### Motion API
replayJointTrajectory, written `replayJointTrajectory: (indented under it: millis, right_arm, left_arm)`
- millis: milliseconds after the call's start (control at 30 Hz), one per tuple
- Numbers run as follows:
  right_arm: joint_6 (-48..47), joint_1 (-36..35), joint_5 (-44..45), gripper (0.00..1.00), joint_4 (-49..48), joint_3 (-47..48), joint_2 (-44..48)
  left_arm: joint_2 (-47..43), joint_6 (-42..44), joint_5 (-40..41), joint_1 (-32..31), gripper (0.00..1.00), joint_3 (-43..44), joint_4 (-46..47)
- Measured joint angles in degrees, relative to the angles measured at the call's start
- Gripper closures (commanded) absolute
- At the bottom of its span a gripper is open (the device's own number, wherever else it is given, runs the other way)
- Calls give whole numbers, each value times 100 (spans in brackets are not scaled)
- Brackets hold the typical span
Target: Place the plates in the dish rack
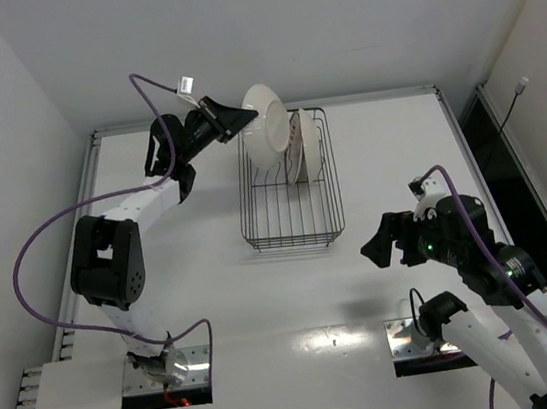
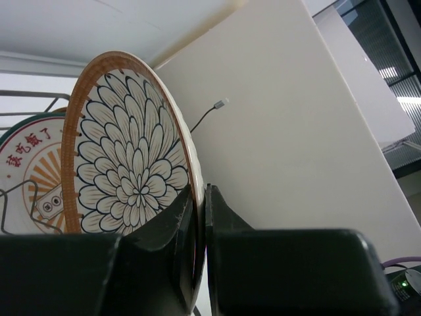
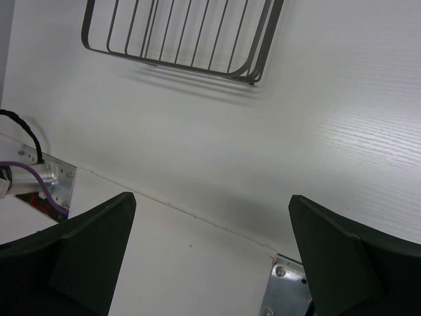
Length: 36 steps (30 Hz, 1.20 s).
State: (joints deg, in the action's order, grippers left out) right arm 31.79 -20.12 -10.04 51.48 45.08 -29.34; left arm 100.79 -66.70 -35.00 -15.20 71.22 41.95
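**A:** What is the left gripper (image 2: 198, 205) doing right now?

**B:** It is pinching the rim of the petal plate (image 2: 131, 164), with its jaws pressed together on the edge. It is holding the plate upright at the far left end of the dish rack (image 1: 295, 246). Whether the plate's lower edge is touching the wires cannot be told from these views.

**A:** Is anything sitting in the rack?

**B:** The sunburst plate (image 2: 29, 178) is standing on edge in the far part of the rack, just beside the held plate. The top view is hinting at a second rim next to it, but the two overlap too much to be sure.

**A:** And the other arm?

**B:** The right gripper (image 3: 212, 201) is hovering over the table (image 1: 217, 313), near and to the right of the rack. Its fingers are spread wide and gripping nothing.

**A:** How far along is the loading, then?

**B:** It is looking close to the end. No plates are lying loose on the table. What seems to be left is lowering this plate between the prongs and letting go.
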Motion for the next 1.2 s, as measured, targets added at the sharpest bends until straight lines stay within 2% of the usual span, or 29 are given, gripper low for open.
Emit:
replayJointTrajectory:
  millis: [733,933,1033,1067,1133,1167,1200]
  right_arm:
    - [0,0,-103,0,0,0,-157]
    - [2,0,-247,0,4,13,-299]
    - [4,0,-258,0,7,57,-378]
    - [7,0,-260,0,7,63,-387]
    - [13,0,-256,0,11,94,-387]
    - [15,0,-245,0,17,118,-380]
    - [17,0,-219,0,22,153,-369]
  left_arm:
    - [625,72,844,-326,100,-240,-144]
    - [730,258,1025,-372,80,-50,-675]
    - [813,339,1060,-463,60,245,-817]
    - [813,385,1062,-492,50,352,-883]
    - [813,426,1060,-551,35,546,-892]
    - [813,437,1043,-575,22,662,-844]
    - [813,448,1040,-584,21,778,-813]
